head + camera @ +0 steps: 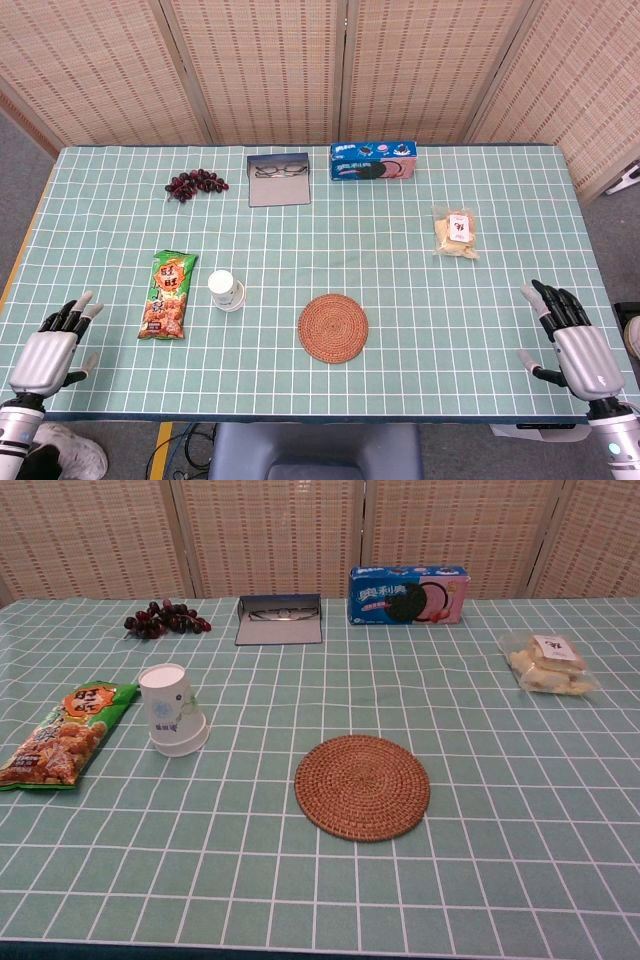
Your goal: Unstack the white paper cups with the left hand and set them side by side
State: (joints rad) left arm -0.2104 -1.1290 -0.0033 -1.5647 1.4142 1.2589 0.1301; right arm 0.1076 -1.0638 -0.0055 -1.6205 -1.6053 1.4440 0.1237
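Observation:
The white paper cups [226, 290] stand stacked upside down on the green checked table, left of centre; the chest view shows the stack [172, 710] with its wide rim down. My left hand [55, 348] hovers at the table's front left corner, fingers apart, holding nothing, well left of the cups. My right hand [577, 338] hovers at the front right corner, fingers apart and empty. Neither hand appears in the chest view.
A snack bag [168, 294] lies just left of the cups. A round woven coaster [333, 327] sits right of them. Grapes [194, 183], a glasses case [279, 179], a blue cookie box [373, 160] and a wrapped pastry pack [456, 232] lie farther back.

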